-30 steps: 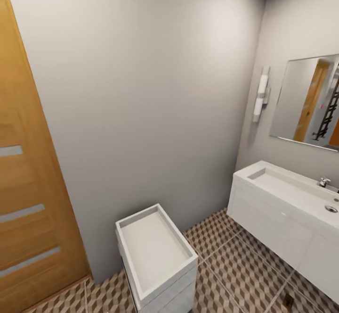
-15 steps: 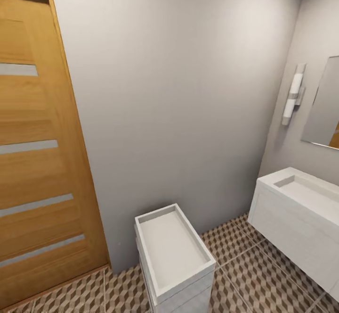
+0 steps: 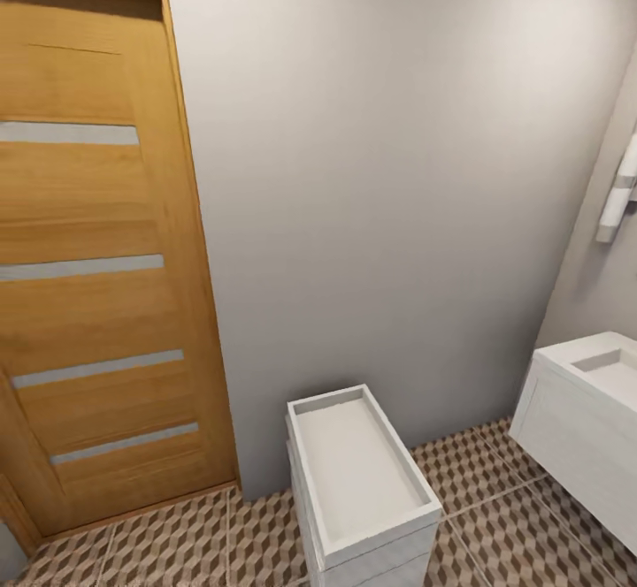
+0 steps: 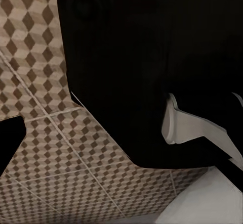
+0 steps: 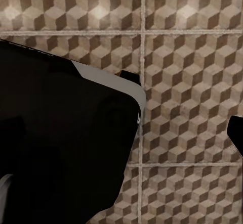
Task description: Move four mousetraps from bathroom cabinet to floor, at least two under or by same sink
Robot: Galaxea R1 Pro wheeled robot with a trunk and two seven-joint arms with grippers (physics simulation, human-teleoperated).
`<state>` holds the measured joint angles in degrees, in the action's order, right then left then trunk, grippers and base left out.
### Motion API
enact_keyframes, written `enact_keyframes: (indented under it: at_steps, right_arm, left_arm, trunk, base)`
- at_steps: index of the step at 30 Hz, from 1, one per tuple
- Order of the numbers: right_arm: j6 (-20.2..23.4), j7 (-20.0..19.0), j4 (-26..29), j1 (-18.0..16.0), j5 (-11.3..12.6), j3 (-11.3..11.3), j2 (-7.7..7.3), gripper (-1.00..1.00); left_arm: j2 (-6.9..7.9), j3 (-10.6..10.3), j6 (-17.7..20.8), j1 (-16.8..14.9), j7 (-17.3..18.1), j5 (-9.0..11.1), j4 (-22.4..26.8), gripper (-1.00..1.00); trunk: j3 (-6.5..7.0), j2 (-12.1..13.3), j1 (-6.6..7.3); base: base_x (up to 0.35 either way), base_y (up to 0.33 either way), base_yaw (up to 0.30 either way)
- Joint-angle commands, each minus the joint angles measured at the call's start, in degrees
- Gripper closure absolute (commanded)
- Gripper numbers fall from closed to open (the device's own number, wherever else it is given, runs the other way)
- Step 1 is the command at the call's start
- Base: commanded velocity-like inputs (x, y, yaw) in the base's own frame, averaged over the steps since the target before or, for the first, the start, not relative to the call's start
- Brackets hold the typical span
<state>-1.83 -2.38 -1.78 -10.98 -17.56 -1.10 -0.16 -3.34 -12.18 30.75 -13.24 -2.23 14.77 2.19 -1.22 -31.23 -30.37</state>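
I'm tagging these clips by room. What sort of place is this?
Most likely a bathroom: a white sink on a boxy vanity, cube-patterned floor tiles, and a wooden door with frosted strips.

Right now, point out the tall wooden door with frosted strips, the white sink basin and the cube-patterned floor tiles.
Tall wooden door with frosted strips (image 3: 97,207): head view, middle panel.
White sink basin (image 3: 579,384): head view, near rim corner.
Cube-patterned floor tiles (image 5: 192,82): right wrist view, bare tile.

Sink (image 3: 591,375): white basin corner on boxy vanity, lower right edge. Cube-patterned bathroom floor (image 3: 495,481) along frame bottom.
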Motion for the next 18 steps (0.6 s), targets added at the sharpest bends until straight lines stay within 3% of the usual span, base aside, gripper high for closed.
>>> enact_keyframes:
  at_steps: [1, 18]
  right_arm:
    - [-0.19, -0.08, -0.15, -0.09, -0.28, -0.13, -0.02, -1.00]
    - [-0.20, -0.08, -0.14, -0.09, -0.28, -0.13, -0.09, -1.00]
  left_arm:
    - [0.00, -0.42, 0.31, -0.03, -0.23, 0.61, 0.09, -1.00]
    - [0.18, -0.31, 0.36, -0.03, -0.15, 0.77, -0.01, -1.00]
  trunk:
    - [-0.12, -0.11, -0.03]
    - [-0.12, -0.11, -0.03]
  base:
    - [0.000, 0.000, 0.290]
    - [0.000, 0.000, 0.290]
